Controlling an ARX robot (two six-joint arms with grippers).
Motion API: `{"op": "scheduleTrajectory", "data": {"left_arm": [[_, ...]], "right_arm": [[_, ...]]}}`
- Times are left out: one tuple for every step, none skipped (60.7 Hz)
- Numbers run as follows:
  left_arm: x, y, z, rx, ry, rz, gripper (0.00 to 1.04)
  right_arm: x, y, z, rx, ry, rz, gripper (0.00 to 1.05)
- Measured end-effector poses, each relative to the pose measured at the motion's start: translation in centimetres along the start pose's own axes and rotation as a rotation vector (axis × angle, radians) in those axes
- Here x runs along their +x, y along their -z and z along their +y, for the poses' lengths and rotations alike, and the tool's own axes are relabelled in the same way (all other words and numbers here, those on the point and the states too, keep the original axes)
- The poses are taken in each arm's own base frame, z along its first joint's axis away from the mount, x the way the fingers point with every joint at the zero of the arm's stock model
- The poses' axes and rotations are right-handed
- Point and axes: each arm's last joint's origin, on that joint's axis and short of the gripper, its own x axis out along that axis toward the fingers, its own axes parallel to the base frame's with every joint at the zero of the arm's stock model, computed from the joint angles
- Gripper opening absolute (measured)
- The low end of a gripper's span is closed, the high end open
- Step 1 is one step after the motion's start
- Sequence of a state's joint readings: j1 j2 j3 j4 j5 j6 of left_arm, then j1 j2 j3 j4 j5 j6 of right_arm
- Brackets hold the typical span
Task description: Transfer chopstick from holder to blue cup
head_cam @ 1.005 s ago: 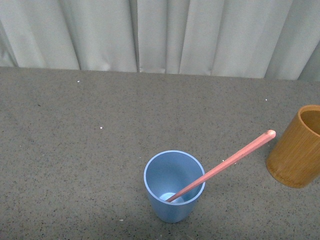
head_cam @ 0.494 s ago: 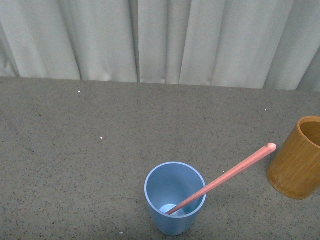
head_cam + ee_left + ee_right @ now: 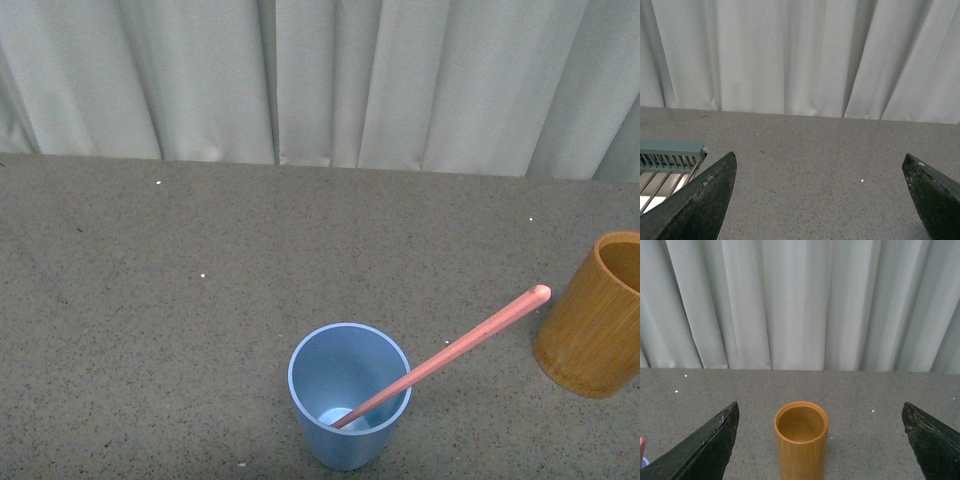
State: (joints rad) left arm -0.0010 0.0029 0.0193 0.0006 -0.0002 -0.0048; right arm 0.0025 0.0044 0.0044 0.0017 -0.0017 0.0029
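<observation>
The blue cup [image 3: 349, 398] stands upright near the front of the grey table. One salmon-pink chopstick [image 3: 460, 347] leans in it, tip on the cup's bottom, thick end pointing right toward the holder [image 3: 598, 315]. The holder, an orange-brown wooden cylinder, stands at the right edge of the front view; in the right wrist view the holder [image 3: 801, 442] looks empty inside. My right gripper [image 3: 820, 412] is open, its dark fingers wide apart on either side of the holder, short of it. My left gripper [image 3: 820, 165] is open over bare table. Neither arm shows in the front view.
A pale pleated curtain [image 3: 320, 75] closes off the far edge of the table. A green slatted rack [image 3: 667, 160] sits beside my left gripper's finger. Small white specks dot the table [image 3: 200, 300].
The front view has tilted slightly: cup, chopstick and holder sit lower in the picture than a second ago. Their arrangement has not changed since half a second ago.
</observation>
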Motion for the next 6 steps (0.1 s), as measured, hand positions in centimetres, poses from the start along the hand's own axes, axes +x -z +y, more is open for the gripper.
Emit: {"op": "scheduleTrajectory", "data": {"left_arm": [[0.0,0.0,0.0,0.0,0.0,0.0,0.98],[0.0,0.0,0.0,0.0,0.0,0.0,0.98],[0.0,0.0,0.0,0.0,0.0,0.0,0.98],[0.0,0.0,0.0,0.0,0.0,0.0,0.98],[0.0,0.0,0.0,0.0,0.0,0.0,0.98],[0.0,0.0,0.0,0.0,0.0,0.0,0.98]], "right_arm": [[0.0,0.0,0.0,0.0,0.0,0.0,0.95],[0.0,0.0,0.0,0.0,0.0,0.0,0.95],[0.0,0.0,0.0,0.0,0.0,0.0,0.95],[0.0,0.0,0.0,0.0,0.0,0.0,0.95],[0.0,0.0,0.0,0.0,0.0,0.0,0.95],[0.0,0.0,0.0,0.0,0.0,0.0,0.95]]}}
